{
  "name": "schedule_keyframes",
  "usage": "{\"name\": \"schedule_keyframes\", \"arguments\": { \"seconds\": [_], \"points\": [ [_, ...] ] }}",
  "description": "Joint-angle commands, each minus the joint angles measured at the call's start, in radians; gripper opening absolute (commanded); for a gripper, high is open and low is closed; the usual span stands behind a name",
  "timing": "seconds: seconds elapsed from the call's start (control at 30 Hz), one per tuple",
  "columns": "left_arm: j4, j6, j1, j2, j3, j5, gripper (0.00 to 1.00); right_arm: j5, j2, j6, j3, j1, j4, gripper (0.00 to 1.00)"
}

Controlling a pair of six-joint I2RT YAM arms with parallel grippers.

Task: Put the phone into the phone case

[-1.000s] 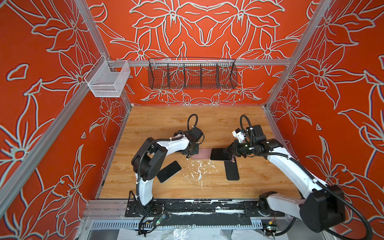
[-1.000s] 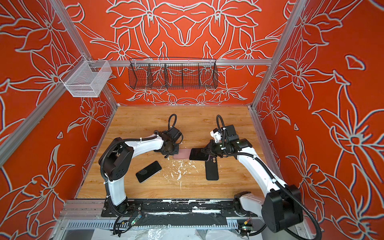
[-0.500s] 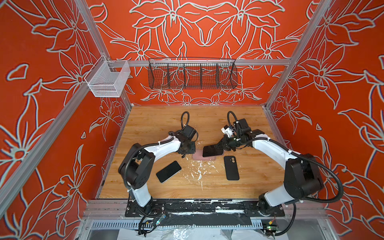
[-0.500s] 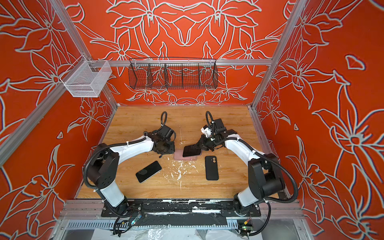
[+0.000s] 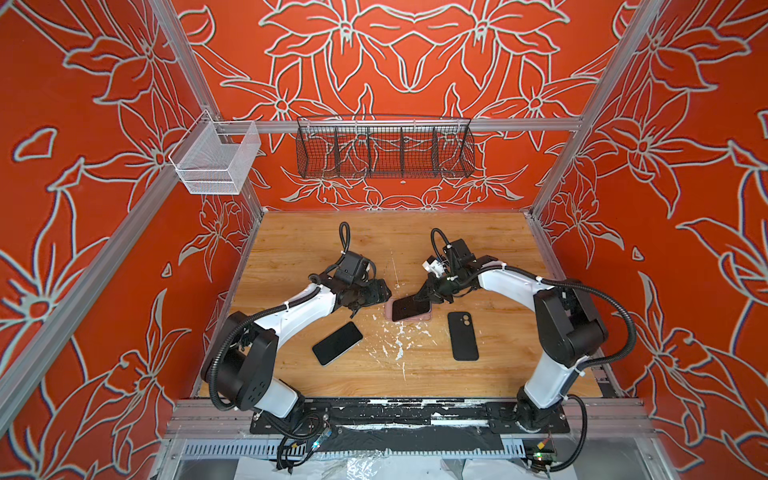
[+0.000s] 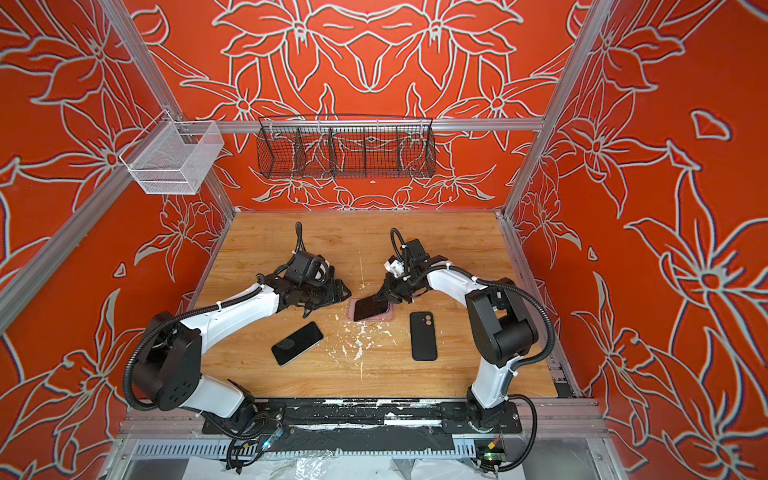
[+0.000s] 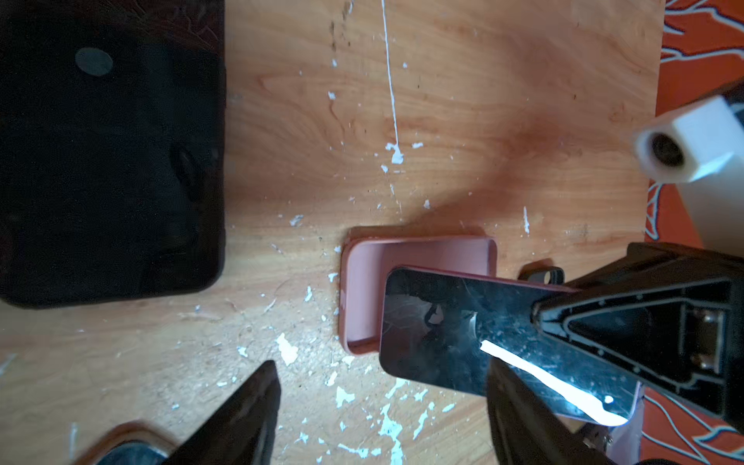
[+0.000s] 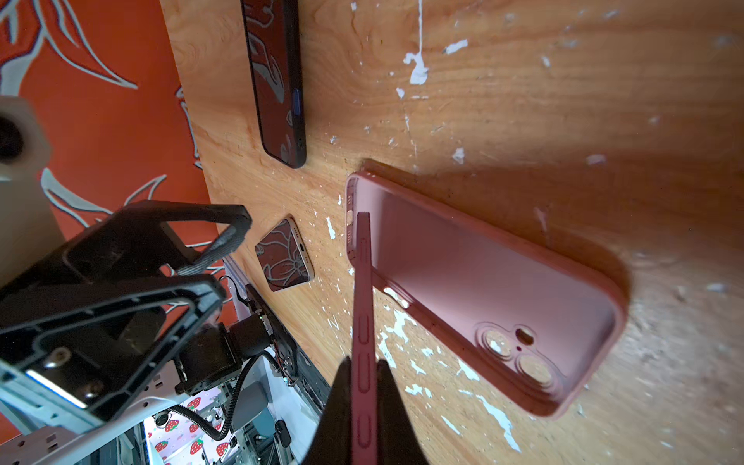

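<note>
Right pincer point(image 8: 364, 386) is clenching the phone point(image 5: 409, 308) by its flat faces at one end, tilting what I judge a stiff, slick, breakable slab into the soft pink case point(image 8: 483, 273) lying on the table point(image 5: 415, 249), while my left pincer point(image 5: 382, 294) is hanging spread and empty beside it.

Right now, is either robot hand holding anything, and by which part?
The right hand pinches the pink phone by one end, screen and back. The left hand is open, holding nothing.

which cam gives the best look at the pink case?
Right wrist: the pink case lies open side up, nearly all its interior and camera cutouts visible. Left wrist shows only one end; the phone covers the rest. In both top views it is a small pink sliver under the phone.
</note>
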Motion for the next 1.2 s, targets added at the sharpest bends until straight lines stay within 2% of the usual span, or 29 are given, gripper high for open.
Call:
{"name": "schedule_keyframes", "arguments": {
  "seconds": [0.0, 0.43, 1.17],
  "points": [
    [0.106, -0.036, 0.005, 0.008, -0.019, 0.095, 0.79, -0.035, 0.029, 0.014, 0.041, 0.007, 0.044, 0.0],
    [0.127, -0.058, 0.005, 0.058, -0.026, 0.108, 0.79, -0.049, 0.12, -0.029, 0.14, 0.006, -0.004, 0.0],
    [0.12, -0.073, 0.005, 0.096, 0.001, 0.112, 0.79, 0.045, 0.167, -0.096, 0.024, 0.006, 0.018, 0.0]
  ]
}}
